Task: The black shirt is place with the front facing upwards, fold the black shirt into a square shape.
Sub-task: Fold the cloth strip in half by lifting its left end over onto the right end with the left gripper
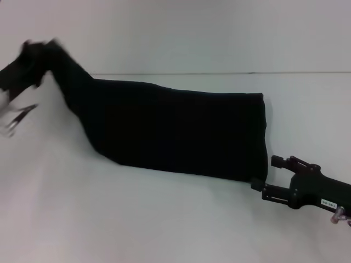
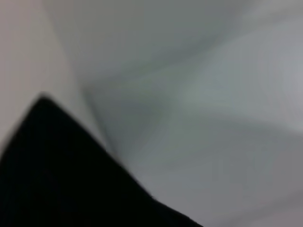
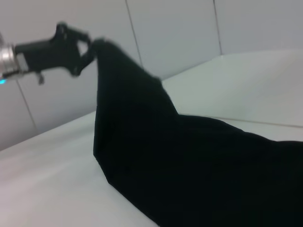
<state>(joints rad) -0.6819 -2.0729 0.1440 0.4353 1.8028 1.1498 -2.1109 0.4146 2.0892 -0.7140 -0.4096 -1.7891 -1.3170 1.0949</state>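
The black shirt [image 1: 181, 131] lies as a long folded band across the white table [image 1: 137, 219]; its lettering and neck label are hidden. My left gripper [image 1: 45, 48] is at the far left, shut on the shirt's left end and holding it lifted above the table. The right wrist view shows that grip [image 3: 90, 45] and the cloth [image 3: 189, 161] sloping down from it. The left wrist view shows only a corner of black cloth [image 2: 57, 184]. My right gripper [image 1: 266, 173] is low at the shirt's right front corner, jaws apart, one finger touching the corner.
A seam in the table top runs just behind the shirt. White table surface stretches in front of the shirt and to its right.
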